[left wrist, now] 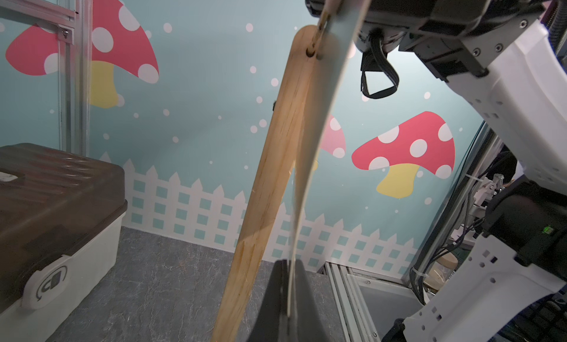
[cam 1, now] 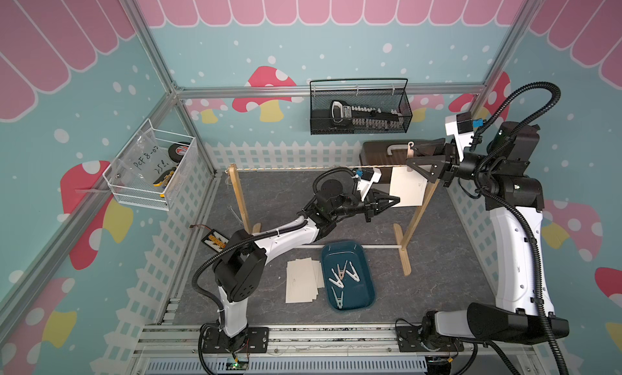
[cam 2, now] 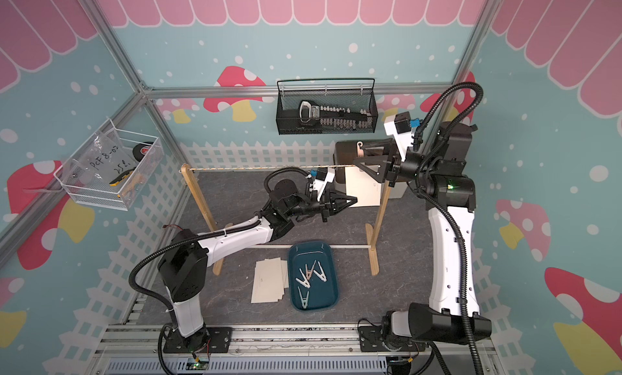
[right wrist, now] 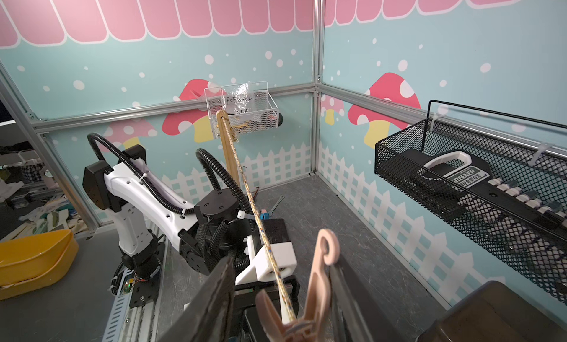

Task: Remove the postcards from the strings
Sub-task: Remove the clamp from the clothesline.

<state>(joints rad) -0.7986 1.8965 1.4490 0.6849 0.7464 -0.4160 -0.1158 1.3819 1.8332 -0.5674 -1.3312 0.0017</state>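
One cream postcard hangs from the tan string beside the right wooden post. A pink clothespin pins it there. My left gripper is shut on the card's lower left corner. In the left wrist view the card runs edge-on into that gripper. My right gripper stands open astride the clothespin; one handle touches a finger, the other handle is apart. Several postcards lie stacked on the floor.
A blue tray holding several clothespins sits beside the stack. A white rod joins the posts' feet. A brown-lidded box stands behind the right post. A black mesh basket and a white wire basket hang on the walls.
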